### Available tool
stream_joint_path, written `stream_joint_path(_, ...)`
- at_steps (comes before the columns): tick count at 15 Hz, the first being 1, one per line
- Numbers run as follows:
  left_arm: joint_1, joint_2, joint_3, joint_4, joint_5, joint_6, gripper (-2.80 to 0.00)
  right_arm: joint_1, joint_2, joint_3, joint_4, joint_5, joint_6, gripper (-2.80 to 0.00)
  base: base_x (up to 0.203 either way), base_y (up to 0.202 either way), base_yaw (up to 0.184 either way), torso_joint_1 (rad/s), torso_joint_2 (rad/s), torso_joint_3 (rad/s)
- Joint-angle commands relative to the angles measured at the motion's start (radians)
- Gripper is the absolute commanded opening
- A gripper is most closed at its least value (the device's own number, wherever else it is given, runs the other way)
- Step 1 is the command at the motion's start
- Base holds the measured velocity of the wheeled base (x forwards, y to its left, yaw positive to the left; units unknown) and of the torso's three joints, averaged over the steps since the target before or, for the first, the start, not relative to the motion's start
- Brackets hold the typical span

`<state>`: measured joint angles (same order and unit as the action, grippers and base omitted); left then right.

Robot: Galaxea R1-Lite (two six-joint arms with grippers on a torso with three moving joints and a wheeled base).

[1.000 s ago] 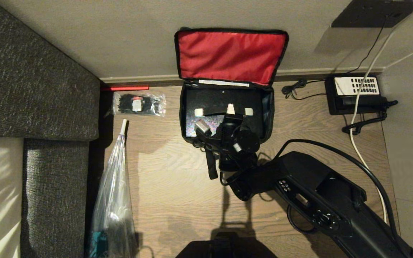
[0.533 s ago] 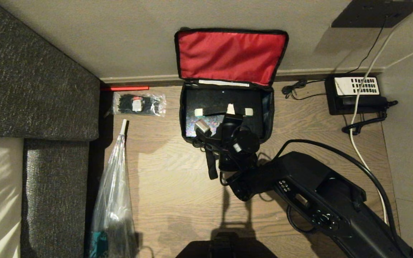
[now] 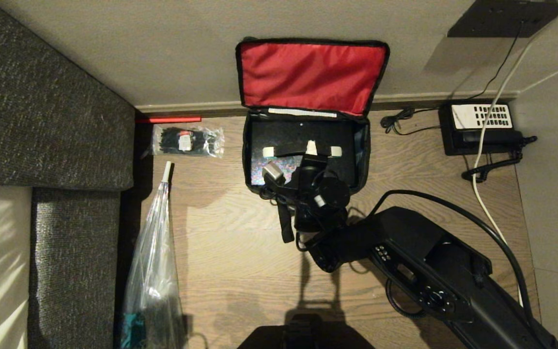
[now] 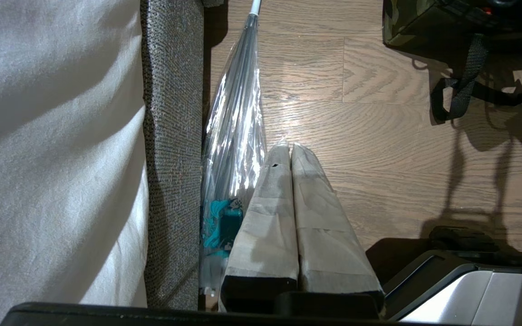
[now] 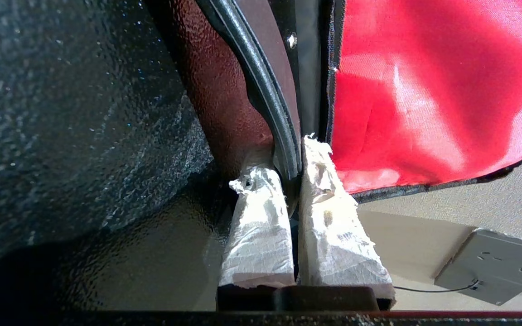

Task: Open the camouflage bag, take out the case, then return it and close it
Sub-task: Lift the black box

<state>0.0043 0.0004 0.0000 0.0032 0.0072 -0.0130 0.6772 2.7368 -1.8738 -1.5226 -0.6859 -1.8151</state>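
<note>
Camouflage bag (image 3: pixel 308 121) lies unzipped; right claw (image 3: pixel 312 151) pinches the case (image 3: pixel 303 138) handle, lifting out comes next; left claw (image 4: pixel 291 151) clenched, parked.

A: How is the camouflage bag (image 3: pixel 364 145) sitting?

B: It is lying open on the wooden floor, its lid standing back against the wall and showing bright red lining, with black straps trailing from the near side.

A: And the case (image 3: pixel 303 133)?

B: Flat, black and glossy, it is lying inside the bag, filling nearly its whole width.
</note>
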Motion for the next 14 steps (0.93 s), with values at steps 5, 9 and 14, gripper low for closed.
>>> stream_joint_path(5,0.0,-0.002,0.003,0.0,0.0,-0.001,-2.8,0.007,-0.064,0.005,-0.007,-0.004,-0.007,-2.8,0.0,0.0,0.0,0.0,0.0,0.0)
stream_joint_path(9,0.0,-0.002,0.003,0.0,0.0,-0.001,-2.8,0.03,-0.111,0.014,-0.007,-0.003,-0.004,-2.8,0.0,0.0,0.0,0.0,0.0,0.0)
stream_joint_path(14,0.0,-0.002,0.003,0.0,0.0,-0.001,-2.8,0.057,-0.172,0.085,-0.007,-0.004,0.014,-2.8,0.0,0.0,0.0,0.0,0.0,0.0)
